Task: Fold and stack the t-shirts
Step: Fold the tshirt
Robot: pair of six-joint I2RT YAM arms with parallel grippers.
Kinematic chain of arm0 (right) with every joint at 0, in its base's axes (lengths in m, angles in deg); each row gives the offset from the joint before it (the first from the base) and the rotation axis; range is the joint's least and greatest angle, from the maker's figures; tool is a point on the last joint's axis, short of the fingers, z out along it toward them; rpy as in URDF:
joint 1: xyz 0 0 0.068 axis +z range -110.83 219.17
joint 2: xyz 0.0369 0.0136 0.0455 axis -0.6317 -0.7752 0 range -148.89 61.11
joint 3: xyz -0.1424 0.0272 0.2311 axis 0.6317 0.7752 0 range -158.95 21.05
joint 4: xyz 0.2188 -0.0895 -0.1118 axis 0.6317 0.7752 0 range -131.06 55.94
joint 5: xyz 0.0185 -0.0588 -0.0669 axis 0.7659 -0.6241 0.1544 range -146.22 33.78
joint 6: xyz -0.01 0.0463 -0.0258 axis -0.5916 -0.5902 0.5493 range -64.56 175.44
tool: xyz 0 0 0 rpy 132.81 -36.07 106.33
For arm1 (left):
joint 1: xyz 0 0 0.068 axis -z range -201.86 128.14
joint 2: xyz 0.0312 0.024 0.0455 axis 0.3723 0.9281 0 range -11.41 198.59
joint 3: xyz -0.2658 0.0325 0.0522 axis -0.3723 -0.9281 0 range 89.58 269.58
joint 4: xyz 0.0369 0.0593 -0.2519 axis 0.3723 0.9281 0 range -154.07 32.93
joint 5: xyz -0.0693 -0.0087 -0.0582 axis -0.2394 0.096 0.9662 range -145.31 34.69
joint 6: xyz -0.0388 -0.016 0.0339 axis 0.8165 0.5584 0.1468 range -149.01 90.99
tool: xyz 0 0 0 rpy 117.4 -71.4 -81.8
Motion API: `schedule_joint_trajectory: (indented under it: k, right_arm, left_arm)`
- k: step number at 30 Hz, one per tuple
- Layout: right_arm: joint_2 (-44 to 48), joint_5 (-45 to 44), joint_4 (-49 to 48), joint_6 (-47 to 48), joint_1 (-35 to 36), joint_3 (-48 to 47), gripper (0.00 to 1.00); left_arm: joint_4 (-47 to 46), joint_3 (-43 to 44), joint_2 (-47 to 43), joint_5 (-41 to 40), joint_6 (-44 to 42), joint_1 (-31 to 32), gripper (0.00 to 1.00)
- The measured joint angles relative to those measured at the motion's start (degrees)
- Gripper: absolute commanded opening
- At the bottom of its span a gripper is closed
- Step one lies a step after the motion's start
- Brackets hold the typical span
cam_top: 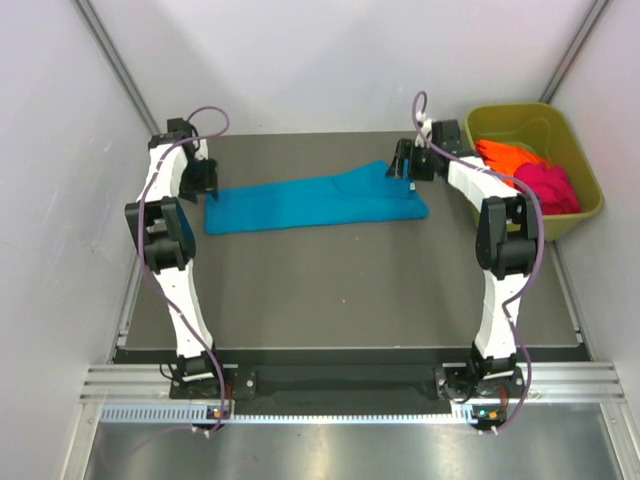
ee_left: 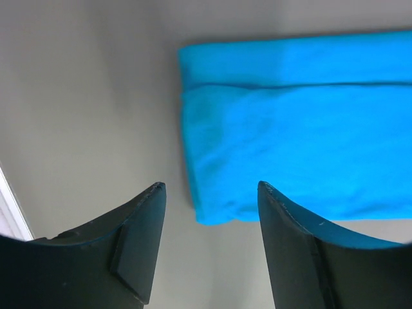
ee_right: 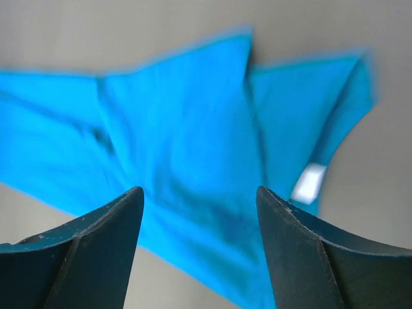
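A teal-blue t-shirt [cam_top: 310, 203] lies folded into a long strip across the far part of the dark mat. My left gripper [cam_top: 203, 181] hovers at its left end, open and empty; in the left wrist view the strip's folded end [ee_left: 290, 148] lies flat just beyond the fingertips [ee_left: 149, 212]. Over the right end my right gripper [cam_top: 405, 167] is open too, nothing in it. The right wrist view shows the sleeve end [ee_right: 193, 148] and the white neck label [ee_right: 309, 183] below it. An orange t-shirt [cam_top: 508, 157] and a magenta-pink t-shirt [cam_top: 548, 186] sit bunched in the tub.
The olive-green tub [cam_top: 583, 215] stands on the mat at the far right, close to the right arm. White walls close in on both sides. An aluminium rail [cam_top: 350, 385] runs along the near edge at the arm bases.
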Motion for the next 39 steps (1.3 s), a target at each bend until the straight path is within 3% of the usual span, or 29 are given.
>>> schedule_joint_trajectory:
  k: [5, 8, 11, 12, 14, 20, 30, 39]
  right_arm:
    - [0.0, 2.51, 3.26, -0.48, 0.76, 6.54, 0.7]
    - [-0.11, 3.08, 4.33, -0.94, 0.79, 7.34, 0.7]
    - [-0.5, 3.21, 4.15, -1.38, 1.03, 7.23, 0.7]
    - [-0.76, 3.21, 4.04, -1.4, 1.07, 7.17, 0.7]
    - [-2.01, 3.17, 3.91, -1.51, 1.29, 6.45, 0.7]
    - [-5.18, 2.54, 3.19, -2.89, 1.99, 3.63, 0.7]
    - [-11.47, 1.29, 3.48, -5.73, 2.6, -6.08, 0.69]
    - [-19.28, 1.66, 2.51, -7.93, 2.93, -17.88, 0.69]
  left_arm:
    - [0.11, 0.17, 3.17, 1.73, 0.2, -2.27, 0.65]
    - [0.17, 0.04, 5.01, 3.41, 0.63, -2.32, 0.58]
    - [0.24, -0.46, 6.4, 4.94, 1.31, -2.25, 0.31]
    - [0.35, -0.55, 6.75, 5.14, 1.2, -2.21, 0.14]
    - [0.46, -0.63, 6.82, 5.81, 1.49, -2.21, 0.0]
    - [-1.73, -4.31, 4.79, 7.06, 1.46, -2.43, 0.0]
    - [0.37, -21.09, -4.31, 11.26, 1.22, -1.7, 0.0]
    - [3.34, -30.21, -10.4, 13.11, 1.05, 5.46, 0.0]
